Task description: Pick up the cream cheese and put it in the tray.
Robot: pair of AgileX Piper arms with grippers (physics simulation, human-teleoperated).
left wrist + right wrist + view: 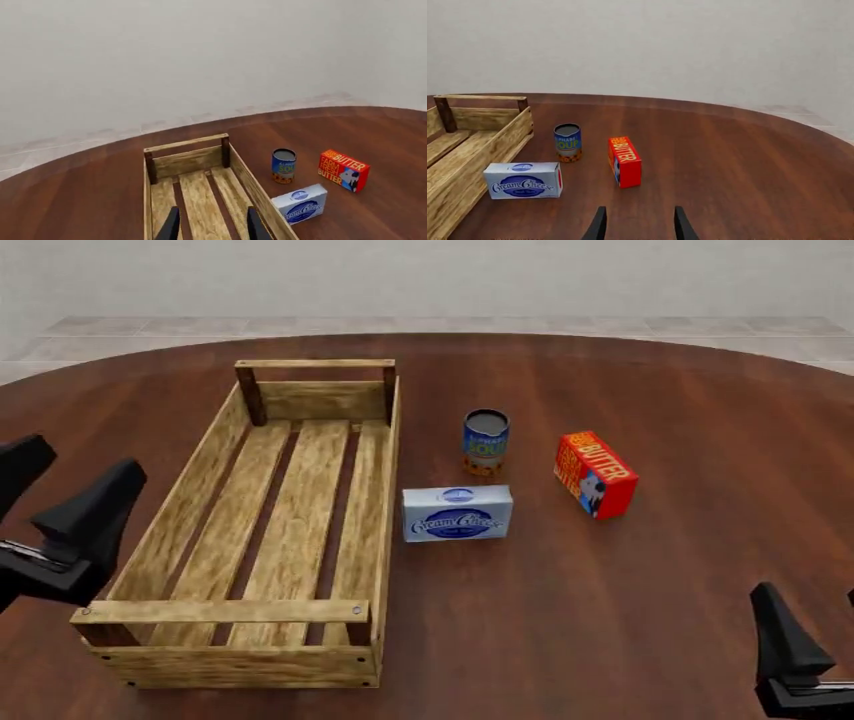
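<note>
Two grippers hang with fingers spread, holding nothing. The left gripper (54,515) hovers beside the tray's (187,502) near left wall. Right of the tray, just beside its wall, lies the cream cheese (458,513), well ahead and left of the right gripper (807,655).

- The left gripper (54,495) sits at the front view's left edge, low and near the camera, its two dark fingers (171,226) spread with a clear gap, nothing between them.
- The right gripper (801,645) sits at the lower right corner, partly cut off by the frame.
- Its fingers (598,225) also stand apart, holding nothing.
</note>
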